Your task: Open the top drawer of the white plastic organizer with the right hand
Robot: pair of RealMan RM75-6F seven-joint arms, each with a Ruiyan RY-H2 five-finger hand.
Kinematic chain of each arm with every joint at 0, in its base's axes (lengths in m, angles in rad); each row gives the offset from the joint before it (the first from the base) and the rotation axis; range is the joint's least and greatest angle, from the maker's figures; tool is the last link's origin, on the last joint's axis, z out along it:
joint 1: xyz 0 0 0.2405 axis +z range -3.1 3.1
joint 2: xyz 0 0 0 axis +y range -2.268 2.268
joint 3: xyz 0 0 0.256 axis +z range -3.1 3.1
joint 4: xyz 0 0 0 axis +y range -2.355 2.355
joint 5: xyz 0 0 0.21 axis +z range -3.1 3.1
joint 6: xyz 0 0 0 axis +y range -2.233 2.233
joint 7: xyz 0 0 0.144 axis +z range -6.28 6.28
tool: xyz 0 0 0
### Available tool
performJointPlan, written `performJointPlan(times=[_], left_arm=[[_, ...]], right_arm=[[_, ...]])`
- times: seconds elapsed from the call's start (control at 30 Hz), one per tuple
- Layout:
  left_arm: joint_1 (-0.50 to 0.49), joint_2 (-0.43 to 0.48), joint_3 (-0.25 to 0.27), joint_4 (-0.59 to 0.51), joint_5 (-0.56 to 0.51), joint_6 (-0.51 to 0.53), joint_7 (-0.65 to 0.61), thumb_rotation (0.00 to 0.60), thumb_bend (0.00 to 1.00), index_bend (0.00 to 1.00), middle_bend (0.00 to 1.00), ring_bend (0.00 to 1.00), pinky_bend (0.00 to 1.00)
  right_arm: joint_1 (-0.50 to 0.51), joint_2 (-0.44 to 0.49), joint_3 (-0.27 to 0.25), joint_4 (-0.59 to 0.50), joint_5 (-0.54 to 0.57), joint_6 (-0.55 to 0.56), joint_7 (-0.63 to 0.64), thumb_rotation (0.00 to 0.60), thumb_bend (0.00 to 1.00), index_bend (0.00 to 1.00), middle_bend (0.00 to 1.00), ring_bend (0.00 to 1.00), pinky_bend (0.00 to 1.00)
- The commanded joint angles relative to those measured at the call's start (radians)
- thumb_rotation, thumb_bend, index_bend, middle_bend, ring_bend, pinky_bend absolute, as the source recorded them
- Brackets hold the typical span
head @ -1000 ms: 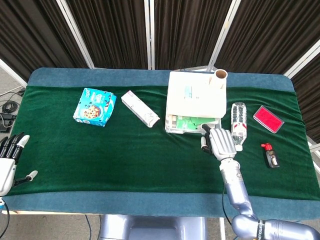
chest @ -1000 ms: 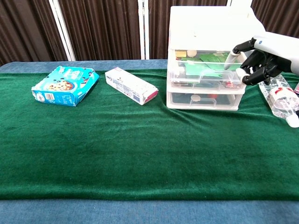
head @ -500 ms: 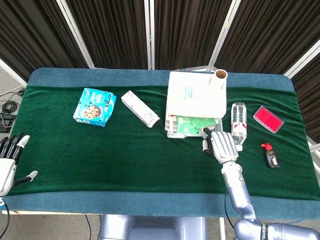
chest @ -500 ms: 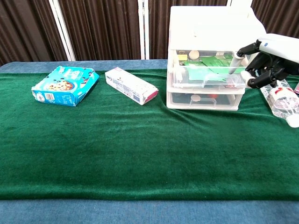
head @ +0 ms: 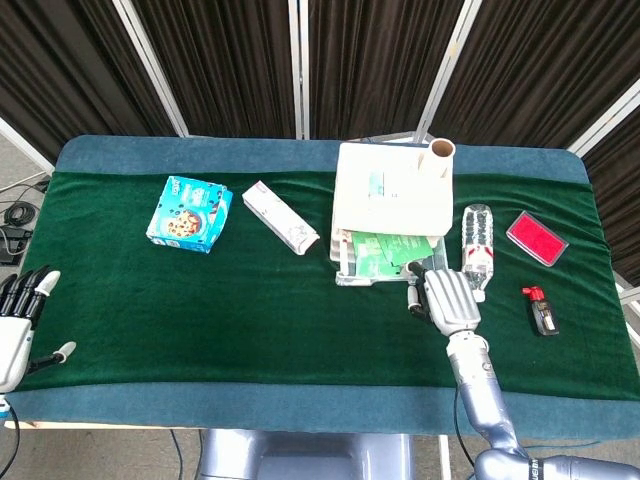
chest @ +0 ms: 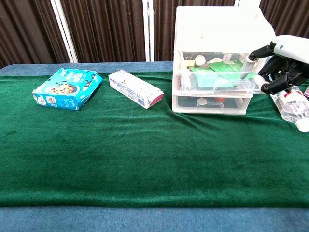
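The white plastic organizer (head: 392,195) (chest: 217,29) stands right of the table's middle. Its top drawer (head: 385,262) (chest: 215,81) is slid partway out toward me, showing green packets and small items inside. My right hand (head: 448,298) (chest: 281,62) is at the drawer's front right corner, with fingers (chest: 249,65) hooked over the front rim. The lower drawer (chest: 212,103) is closed. My left hand (head: 15,322) hangs off the table's left front edge, fingers apart, holding nothing; the chest view does not show it.
A blue cookie box (head: 189,213) (chest: 67,88) and a white-and-pink carton (head: 280,217) (chest: 136,88) lie left of the organizer. A water bottle (head: 478,240) (chest: 289,102) lies just right of it, by my right hand. Farther right lie a red pad (head: 536,238) and a small black item (head: 541,308). A cardboard tube (head: 440,155) stands on the organizer.
My right hand has drawn back toward the front edge, and the top drawer has slid further out with it. The left hand has stayed still.
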Motion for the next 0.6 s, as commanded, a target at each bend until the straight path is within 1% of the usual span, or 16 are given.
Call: performJointPlan(times=[0.03, 0.5, 0.53, 0.6], left_arm=[[0.0, 0.0, 0.0, 0.0, 0.0, 0.0, 0.0, 0.6, 0.07, 0.0, 0.0, 0.0, 0.0], [0.0, 0.0, 0.001, 0.0, 0.001, 0.0, 0.0, 0.6, 0.07, 0.0, 0.0, 0.0, 0.0], [0.0, 0.0, 0.0, -0.001, 0.001, 0.0, 0.0, 0.6, 0.07, 0.0, 0.0, 0.0, 0.0], [0.0, 0.0, 0.0, -0.001, 0.0, 0.0, 0.0, 0.6, 0.07, 0.0, 0.0, 0.0, 0.0]], right_arm=[[-0.003, 0.001, -0.004, -0.003, -0.006, 0.003, 0.001, 0.6, 0.55, 0.49, 0.78, 0.78, 0.68], [-0.014, 0.005, -0.02, -0.016, -0.024, 0.013, -0.001, 0.6, 0.55, 0.49, 0.78, 0.78, 0.68], [-0.015, 0.005, -0.021, -0.014, -0.027, 0.015, -0.002, 0.6, 0.55, 0.48, 0.78, 0.78, 0.68], [-0.017, 0.004, -0.024, -0.011, -0.036, 0.018, -0.002, 0.6, 0.55, 0.42, 0.78, 0.78, 0.68]])
